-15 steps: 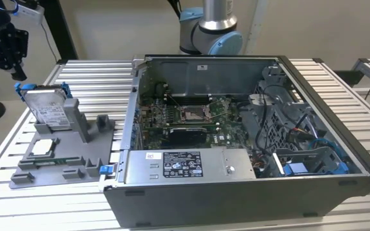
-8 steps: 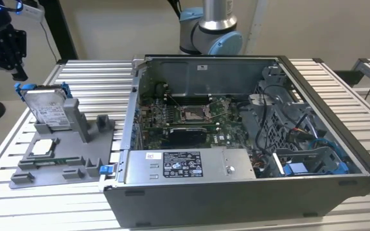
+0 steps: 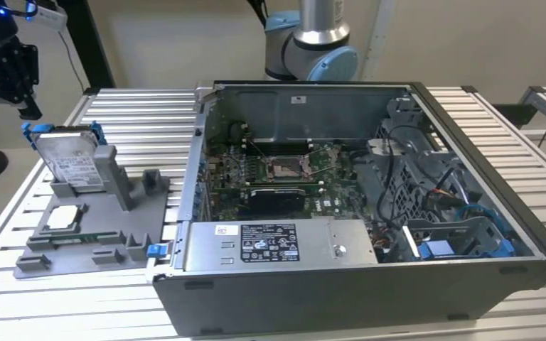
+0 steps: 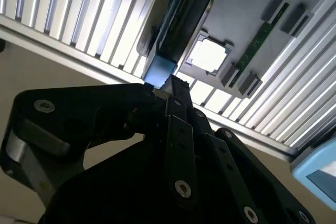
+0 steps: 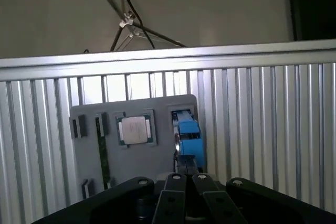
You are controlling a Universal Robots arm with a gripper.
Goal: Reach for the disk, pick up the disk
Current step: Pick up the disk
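One step in hand: reach; gripper (image 3: 29,108) hangs above the disk (image 3: 67,158), at its 11 o'clock in the exterior view, no contact; fingers together, holding nothing. Disk stands on edge in the grey holder (image 3: 111,213) on the worktop (image 3: 65,298), at 9 o'clock of the open computer case (image 3: 349,284). Long axis near-vertical, label face toward the camera. Judgement: grasp needs fingers apart, straddling the thin top edge.

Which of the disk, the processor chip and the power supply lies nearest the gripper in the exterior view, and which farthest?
From the gripper:
1. disk, upright in the grey holder, just below it.
2. processor chip, flat on the holder, lower down.
3. power supply, far toward the exterior view's right.
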